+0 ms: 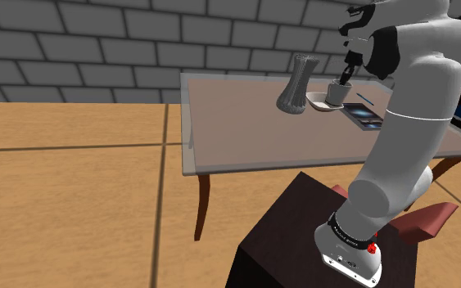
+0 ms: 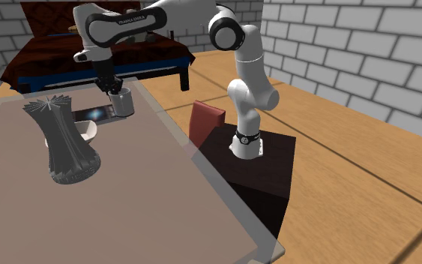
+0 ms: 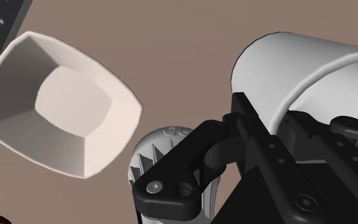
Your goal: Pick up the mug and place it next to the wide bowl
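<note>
In the second exterior view, a tall ribbed grey vase [image 2: 65, 142] stands at the left on the brownish surface [image 2: 149, 195]. Just behind it, partly hidden, sits the wide white bowl [image 2: 89, 130], upright and with nothing in it. Right of the bowl lies a flat dark slab with a bluish face [image 2: 95, 113]. Above the slab's right end hangs the grey mug [image 2: 121, 103], upright and lifted off the surface. It is near the bowl but not touching it. The black hand [image 2: 113, 87] comes down onto the mug from above and is clenched on its wall, grasping it. In the wrist view the black fingers [image 3: 174, 181] clasp the pale mug, while the bowl lies off to one side below and the vase's ribbed foot shows under one finger.

Further right in the second exterior view, a red chair [image 2: 206, 122] stands by the surface's edge. Beyond it is the dark stand [image 2: 269, 169], from which the white arm [image 2: 245, 71] rises and bends back leftward over the surface. A grey brick wall [image 2: 351, 52] closes the right side.
</note>
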{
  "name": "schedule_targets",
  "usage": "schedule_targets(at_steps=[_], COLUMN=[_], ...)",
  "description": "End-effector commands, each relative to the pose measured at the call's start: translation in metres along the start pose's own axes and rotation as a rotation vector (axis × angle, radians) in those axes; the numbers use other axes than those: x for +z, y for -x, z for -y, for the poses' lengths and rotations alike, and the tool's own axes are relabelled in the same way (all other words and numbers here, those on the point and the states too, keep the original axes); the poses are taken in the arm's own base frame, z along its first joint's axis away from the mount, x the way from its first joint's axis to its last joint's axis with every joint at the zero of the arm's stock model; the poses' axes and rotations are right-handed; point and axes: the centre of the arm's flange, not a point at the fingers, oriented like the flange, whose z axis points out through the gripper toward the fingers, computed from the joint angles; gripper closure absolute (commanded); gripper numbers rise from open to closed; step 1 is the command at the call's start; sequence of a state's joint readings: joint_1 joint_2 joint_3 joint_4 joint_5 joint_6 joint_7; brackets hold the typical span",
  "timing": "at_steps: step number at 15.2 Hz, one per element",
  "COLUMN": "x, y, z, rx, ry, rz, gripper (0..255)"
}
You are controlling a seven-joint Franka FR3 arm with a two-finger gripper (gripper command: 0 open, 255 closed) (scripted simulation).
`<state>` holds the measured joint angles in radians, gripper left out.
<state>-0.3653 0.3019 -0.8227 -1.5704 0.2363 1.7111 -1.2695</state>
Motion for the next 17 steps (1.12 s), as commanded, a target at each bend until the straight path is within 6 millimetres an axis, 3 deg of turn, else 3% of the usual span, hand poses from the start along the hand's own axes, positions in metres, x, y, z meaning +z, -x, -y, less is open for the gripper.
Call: schedule_targets(at_steps=[1, 17], x=[0.011, 0.095], y=[0.000, 0.000], z=[-0.001, -0.007], rx=[0.000, 0.000], ry=[0.001, 0.001], rz=[0.000, 0.000], gripper=[255, 255])
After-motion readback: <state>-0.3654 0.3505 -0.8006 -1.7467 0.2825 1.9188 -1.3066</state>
